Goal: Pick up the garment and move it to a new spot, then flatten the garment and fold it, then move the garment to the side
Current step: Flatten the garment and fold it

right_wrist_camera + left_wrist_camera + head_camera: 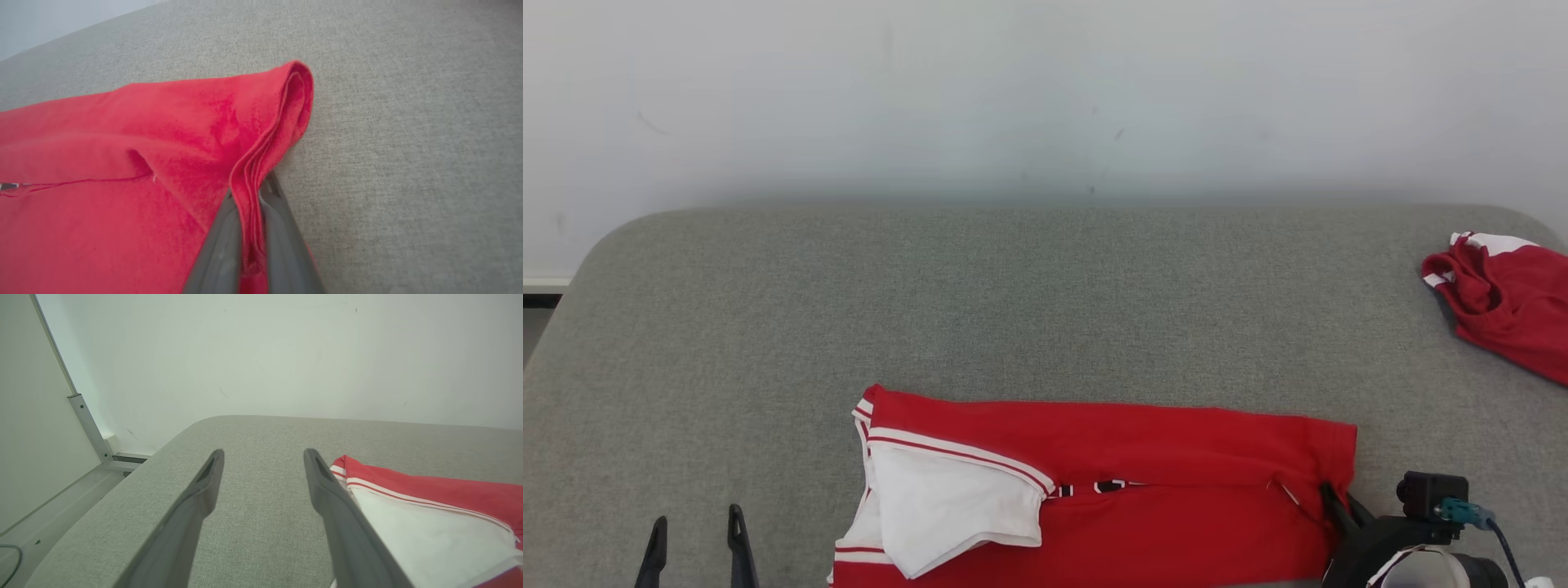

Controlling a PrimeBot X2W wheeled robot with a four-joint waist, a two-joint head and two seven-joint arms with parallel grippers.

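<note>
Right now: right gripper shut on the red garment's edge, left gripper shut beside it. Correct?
Not quite: the left gripper is open, fingers spread apart, as the left wrist view shows. The rest holds: the right gripper is shut on the edge of the red garment.

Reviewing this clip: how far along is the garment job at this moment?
Done: the red garment lies flat on the grey table, folded into a long band. In hand: the right gripper is shut on its layered right edge; the left gripper hangs open beside the white-trimmed end, holding nothing. Left: probably another fold, then moving it aside.
</note>
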